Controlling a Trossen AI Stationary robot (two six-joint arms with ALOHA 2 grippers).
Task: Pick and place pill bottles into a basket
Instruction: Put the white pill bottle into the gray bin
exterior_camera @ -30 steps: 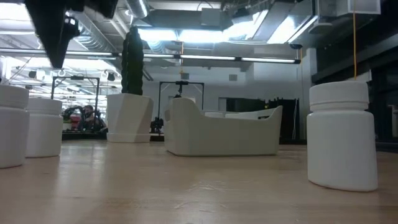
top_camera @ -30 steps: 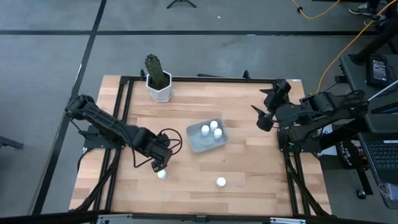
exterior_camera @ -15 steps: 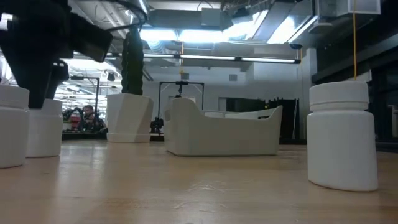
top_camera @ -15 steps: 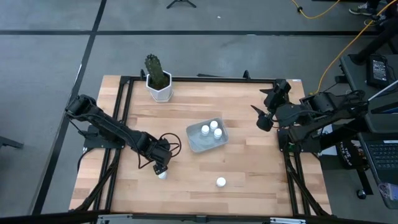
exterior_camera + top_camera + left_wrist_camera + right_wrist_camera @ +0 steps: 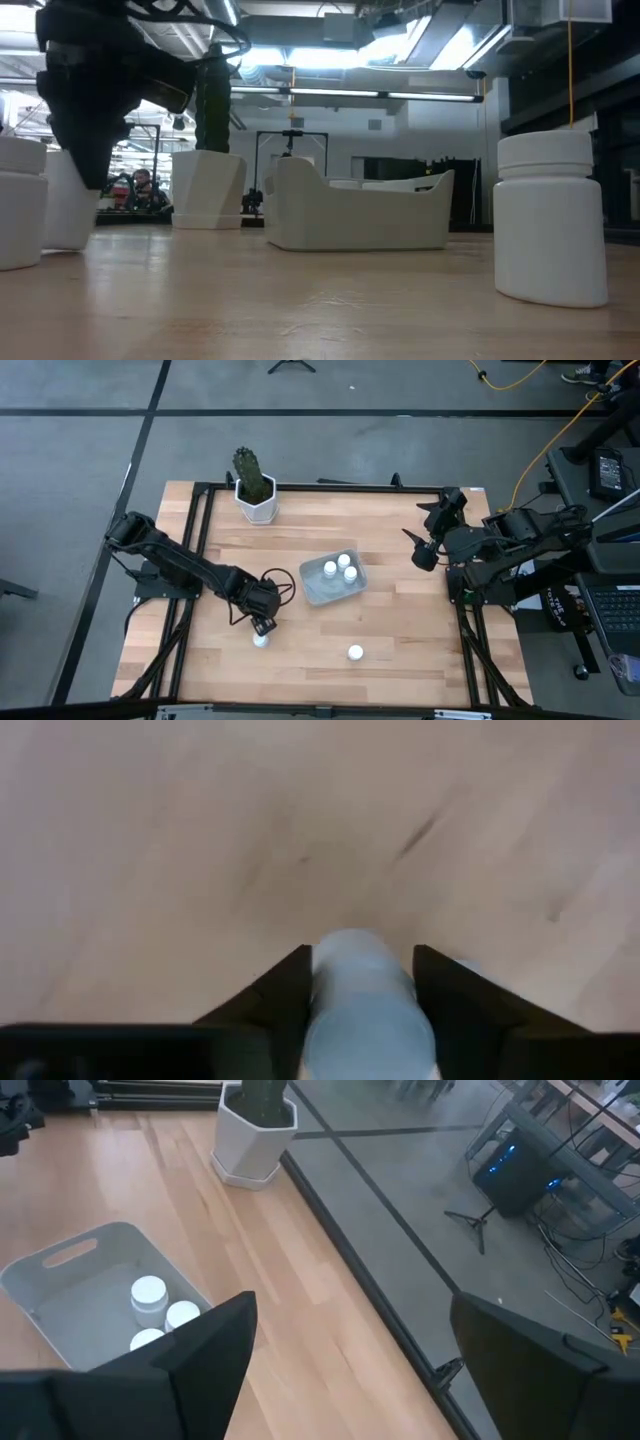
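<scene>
In the left wrist view a white pill bottle is between my left gripper's fingers, which are shut on it. From above, the gripper hides that bottle; a second bottle stands just nearer, and a third farther right. The pale basket at mid-table holds three bottles. My right gripper hangs open near the table's right edge, touching nothing. My left gripper pinches the pill bottle's two sides between its two fingers, coming from above and pointing down. In the low view the gripper covers the bottle's upper part; the lower body shows tilted in the grip.
A white hexagonal pot with a cactus stands at the far left. The neighbouring bottle stands close beside the held one. Bare wood lies between the basket and the near edge. Black frame rails run along the table's sides.
My left gripper has come down over the farther of the two left bottles, shifting slightly toward the table's right, and has shut on it. The bottle now leans in the grip.
</scene>
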